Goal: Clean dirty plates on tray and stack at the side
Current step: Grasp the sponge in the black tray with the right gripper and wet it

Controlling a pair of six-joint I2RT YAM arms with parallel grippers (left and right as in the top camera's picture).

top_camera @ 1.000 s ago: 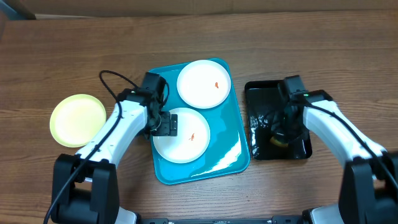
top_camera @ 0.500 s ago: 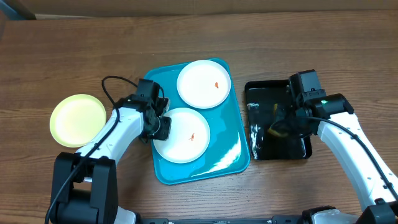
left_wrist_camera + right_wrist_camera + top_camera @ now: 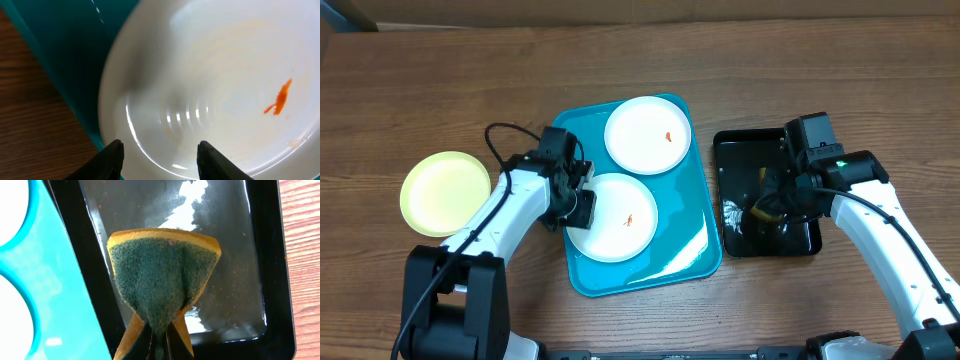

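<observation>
Plates in three spots: two white ones lie inside the tray [image 3: 692, 252], the near white plate [image 3: 612, 217] at the tray's robot-side end and the far white plate [image 3: 648, 134] at its opposite end. Each carries a small orange-red smear. The yellow-green plate [image 3: 446, 192] sits on the table well to the left of the tray and shows no smear, which we read as the start of the clean stack.

Our left gripper [image 3: 160, 152] hangs over the tray's left edge, its jaws released and apart above the near white plate's rim. We judge it is there to steady that plate for wiping. Whether the fingers [image 3: 112, 156] touch the plate, we cannot tell.

Just to the right of the tray lies the black tray [image 3: 740, 150], wet and glossy, holding nothing else that we can make out. Our right gripper [image 3: 159, 341] hangs over it, clenched on the sponge [image 3: 164, 275], which folds into a wedge with its green scouring face outward. We take that grip as readying the sponge to scrub.
</observation>
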